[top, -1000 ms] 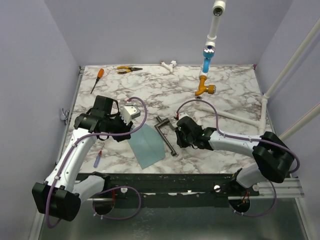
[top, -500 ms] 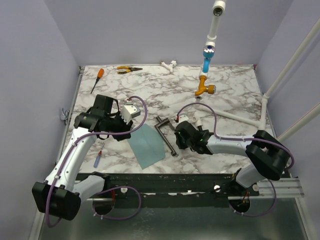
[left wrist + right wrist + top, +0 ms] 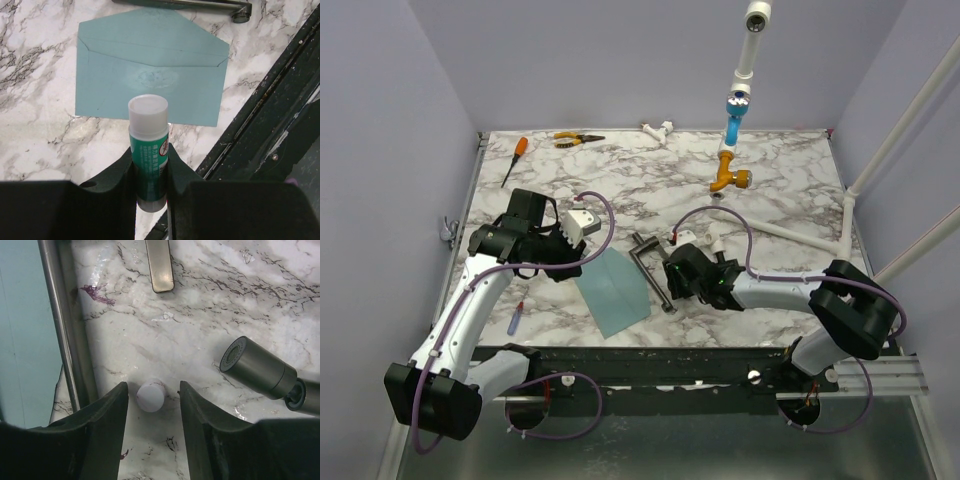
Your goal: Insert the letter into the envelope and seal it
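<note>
The envelope (image 3: 613,292) lies flat on the marble table (image 3: 780,180) at about 7 o'clock from its middle in the top view, one corner close to the black rail (image 3: 670,355) along the front edge. A long metal bar (image 3: 653,275) lies just beside its 3 o'clock side, so room is tight there. The widest bare marble is toward 12 o'clock, short of the screwdriver (image 3: 515,158) and pliers (image 3: 578,139) by the back edge. In the left wrist view the envelope (image 3: 150,85) is teal, its blunt triangular flap pointing to 12 o'clock. A crease crosses the paper, with a pale roundish smear just below it. The left gripper (image 3: 150,155) pinches a green glue stick (image 3: 148,145) with a bare white tip, hanging over the envelope's 6 o'clock edge. The right gripper (image 3: 152,395) has its fingers spread on either side of a small white cap (image 3: 150,396) on the marble, with a gap each side. The bar (image 3: 60,315) runs along its 9 o'clock side, and a grey metal cylinder (image 3: 257,367) lies at 3 o'clock.
</note>
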{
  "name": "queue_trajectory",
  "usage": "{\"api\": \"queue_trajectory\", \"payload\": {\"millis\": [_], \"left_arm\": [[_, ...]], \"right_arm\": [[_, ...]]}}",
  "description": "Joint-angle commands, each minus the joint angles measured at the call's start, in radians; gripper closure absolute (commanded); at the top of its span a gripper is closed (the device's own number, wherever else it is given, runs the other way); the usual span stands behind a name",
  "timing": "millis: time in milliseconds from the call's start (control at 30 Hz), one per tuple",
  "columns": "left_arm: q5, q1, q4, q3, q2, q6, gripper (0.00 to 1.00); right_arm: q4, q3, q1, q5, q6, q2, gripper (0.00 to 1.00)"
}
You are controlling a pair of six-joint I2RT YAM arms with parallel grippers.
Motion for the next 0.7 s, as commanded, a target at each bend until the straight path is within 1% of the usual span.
{"api": "queue_trajectory", "payload": {"millis": [0, 100, 233, 333, 367, 400, 433, 533, 600, 667], "left_arm": [[0.03, 0.003, -0.004, 0.025, -0.002, -0.004, 1.0], [0.035, 0.002, -0.009, 0.031, -0.002, -0.001, 1.0], [0.081, 0.003, -0.046, 0.048, -0.005, 0.029, 1.0], [0.139, 0.003, -0.108, 0.07, -0.019, 0.076, 1.0], [0.16, 0.002, -0.129, 0.078, -0.028, 0.093, 1.0], [0.18, 0.002, -0.153, 0.084, -0.039, 0.118, 1.0], [0.206, 0.002, -0.178, 0.093, -0.049, 0.142, 1.0], [0.28, -0.002, -0.276, 0.121, -0.076, 0.237, 1.0], [0.311, -0.007, -0.321, 0.133, -0.088, 0.273, 1.0], [0.319, -0.018, -0.337, 0.138, -0.099, 0.276, 1.0]], "right_arm": [[-0.102, 0.018, 0.005, 0.05, 0.013, 0.002, 0.46], [-0.147, 0.072, 0.005, 0.019, 0.002, -0.022, 0.37], [-0.198, 0.163, 0.005, -0.122, -0.053, -0.085, 0.29], [-0.216, 0.215, 0.005, -0.203, -0.08, -0.152, 0.19], [-0.211, 0.225, 0.006, -0.246, -0.092, -0.179, 0.1], [-0.204, 0.232, 0.005, -0.289, -0.103, -0.202, 0.05], [-0.189, 0.238, 0.005, -0.35, -0.113, -0.23, 0.02], [-0.108, 0.25, 0.005, -0.545, -0.132, -0.294, 0.02], [0.028, 0.236, 0.007, -0.701, -0.107, -0.333, 0.02], [0.165, 0.214, 0.008, -0.773, -0.048, -0.357, 0.01]]}}
